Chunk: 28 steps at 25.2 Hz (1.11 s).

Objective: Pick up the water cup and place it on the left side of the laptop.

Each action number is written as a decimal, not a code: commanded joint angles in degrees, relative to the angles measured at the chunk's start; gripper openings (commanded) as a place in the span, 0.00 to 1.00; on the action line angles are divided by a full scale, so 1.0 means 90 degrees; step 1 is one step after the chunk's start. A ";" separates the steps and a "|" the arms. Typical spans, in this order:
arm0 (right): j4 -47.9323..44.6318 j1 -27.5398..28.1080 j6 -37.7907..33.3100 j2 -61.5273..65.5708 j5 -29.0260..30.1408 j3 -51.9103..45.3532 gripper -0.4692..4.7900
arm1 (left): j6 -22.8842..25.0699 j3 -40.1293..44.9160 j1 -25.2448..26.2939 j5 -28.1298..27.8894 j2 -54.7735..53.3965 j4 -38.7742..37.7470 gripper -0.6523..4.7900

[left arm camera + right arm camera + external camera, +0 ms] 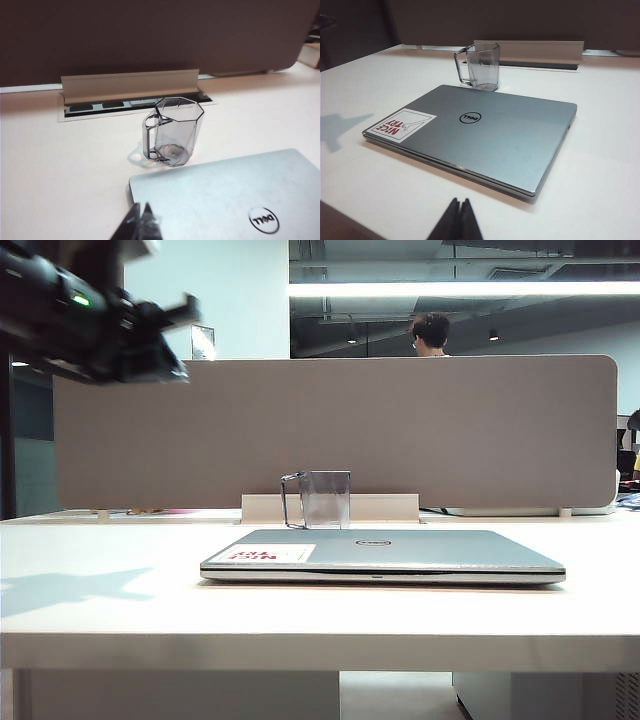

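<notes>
Grey-tinted and see-through, the water cup (pixel 324 499) stands upright on the worktop (pixel 100 580) just behind the laptop (pixel 385 553), near the laptop's back edge and in front of the cable slot (pixel 135 106) with its raised flap. Its thin squarish handle points to the left of the exterior view. The cup looks empty, and nothing touches it. It has not been picked up, so the whole task is still ahead: the grasp, the lift, the carry and the set-down on the bare worktop to the left of the laptop.

The laptop lies closed and flat, its round logo up and a white sticker (pixel 403 125) with red print near its front left corner. The worktop on its left is bare in all three views, apart from a shadow of the arm.

The left gripper (pixel 141 220) hangs in the air over the laptop's near corner, short of the cup and well above it; in the exterior view the arm shows as a dark blur at the upper left. Its jaws are together and hold nothing, so they must part before they can take the cup. The right gripper (pixel 459 217) sits low in front of the laptop, well apart from the cup, its jaws also together and empty.

A grey partition (pixel 450 430) closes off the back of the worktop.
</notes>
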<state>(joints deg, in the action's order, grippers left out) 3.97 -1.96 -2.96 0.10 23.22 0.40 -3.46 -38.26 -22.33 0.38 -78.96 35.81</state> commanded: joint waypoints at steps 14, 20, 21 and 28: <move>0.0068 -0.0005 -0.0002 -0.0012 -0.0214 -0.0027 0.08 | 0.0049 -0.2572 -0.0175 -0.0192 -0.2958 -0.0024 0.27; 0.0068 0.0002 -0.0002 -0.0012 -0.0240 -0.0027 0.08 | 0.0049 -0.3728 -0.0206 -0.0182 -0.4058 -0.0304 0.31; 0.0068 0.0000 -0.0002 -0.0012 -0.0240 -0.0027 0.08 | 0.0049 -0.3849 -0.0206 -0.0185 -0.4163 -0.0406 0.34; 0.0080 0.0000 -0.0002 -0.0012 -0.0257 -0.0027 0.08 | 0.0051 -0.4643 -0.0204 -0.0194 -0.4954 -0.0857 0.48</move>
<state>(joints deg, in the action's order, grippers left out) 5.10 -1.93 -2.98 0.10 21.04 0.38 -3.22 -79.35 -24.08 -1.52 -123.39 27.75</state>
